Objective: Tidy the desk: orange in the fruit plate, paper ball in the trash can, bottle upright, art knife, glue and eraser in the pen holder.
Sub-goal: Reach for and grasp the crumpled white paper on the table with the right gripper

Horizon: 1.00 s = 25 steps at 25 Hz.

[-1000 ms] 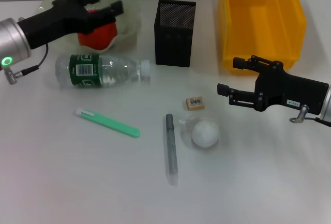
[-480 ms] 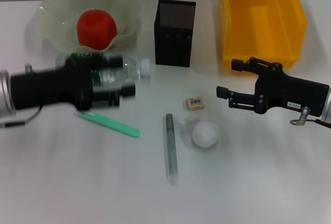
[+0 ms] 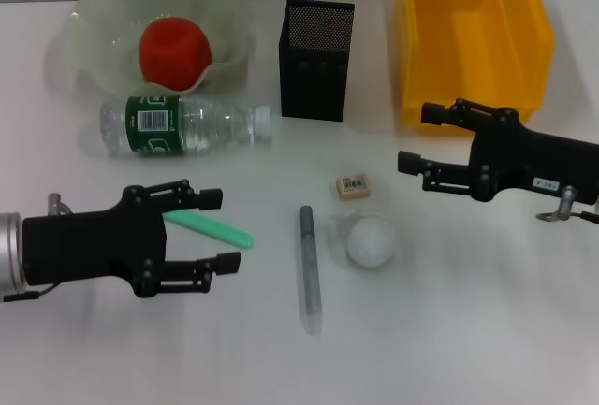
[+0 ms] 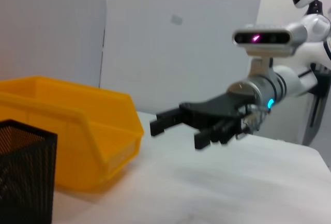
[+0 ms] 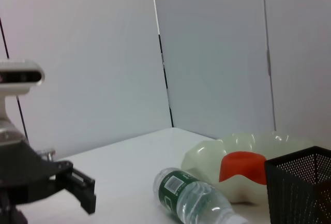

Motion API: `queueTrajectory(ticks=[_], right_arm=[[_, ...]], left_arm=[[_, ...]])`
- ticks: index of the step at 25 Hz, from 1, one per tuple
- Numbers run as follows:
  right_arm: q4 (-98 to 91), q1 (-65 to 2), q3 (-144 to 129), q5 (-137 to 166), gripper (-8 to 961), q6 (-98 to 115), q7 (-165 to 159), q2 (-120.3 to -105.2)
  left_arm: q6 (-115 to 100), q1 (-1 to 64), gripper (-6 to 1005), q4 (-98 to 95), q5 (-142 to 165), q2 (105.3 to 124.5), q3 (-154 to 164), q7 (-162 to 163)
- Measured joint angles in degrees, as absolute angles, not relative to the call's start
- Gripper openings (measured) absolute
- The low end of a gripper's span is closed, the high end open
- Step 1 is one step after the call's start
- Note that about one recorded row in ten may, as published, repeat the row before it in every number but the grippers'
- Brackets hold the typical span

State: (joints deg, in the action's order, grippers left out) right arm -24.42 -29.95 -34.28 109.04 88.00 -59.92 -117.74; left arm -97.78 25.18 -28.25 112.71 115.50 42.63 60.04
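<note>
While the left gripper (image 3: 208, 230) is hovering low over the near-left part of the worktop (image 3: 449, 330), its fingers are spread wide and holding nothing. The green art knife (image 3: 213, 228) is lying between and just beyond its fingertips, partly hidden under the upper finger. Farther from this gripper, toward the back, the bottle (image 3: 187, 125) is lying on its side with its white cap pointing toward the pen holder (image 3: 315, 48). Behind the bottle, the orange (image 3: 174, 51) is sitting inside the fruit plate (image 3: 94, 40).

The right gripper (image 3: 412, 138) is hanging above the worktop on the right side, its fingers also wide apart and empty. The trash can (image 3: 473, 31) is standing just behind it. The eraser (image 3: 353, 185) is lying near its fingertips, a little toward the front, and the paper ball (image 3: 372, 241) is resting nearer still to the front edge. Just beside the paper ball, on the side away from the right gripper, a grey stick-shaped item, apparently the glue (image 3: 310, 267), is lying flat.
</note>
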Motion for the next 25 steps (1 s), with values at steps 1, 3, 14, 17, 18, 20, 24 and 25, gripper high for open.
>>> queueTrajectory(ticks=[1,3,14,17,18,20,24,25], right_arm=[[-25.2,-30.0,-34.3,109.1,817,88.6,-61.0,-117.70],[-26.6,-29.9,-34.4,109.2,817,90.0,-63.0,-117.68],[-40.0,-31.3,-42.4,113.1,818,94.9,-78.9,-117.06],[-42.2,-32.9,-42.5,116.6,817,96.3,-82.0,-116.99],[-42.2,-32.9,-42.5,116.6,817,96.3,-82.0,-116.99],[-43.7,-33.8,-42.5,118.6,817,97.1,-83.6,-116.98],[-46.7,-35.8,-42.5,122.7,818,98.5,-86.8,-117.01],[-47.9,-36.7,-42.6,124.6,818,98.9,-88.0,-117.14]], left_arm=[[-97.8,25.0,816,-28.2,113.1,115.54,42.6,59.8],[-97.8,25.0,816,-27.9,113.5,115.59,42.6,59.5],[-98.1,25.5,815,-27.6,116.1,115.52,42.6,58.0],[-98.1,26.2,815,-27.7,117.3,115.53,42.7,58.1],[-98.1,26.2,815,-27.7,117.3,115.53,42.7,58.1],[-98.1,26.5,815,-27.7,117.5,115.37,42.8,58.4],[-98.4,26.7,815,-27.9,117.7,115.14,43.8,58.8],[-98.5,26.9,815,-28.0,117.8,114.98,44.4,59.1]])
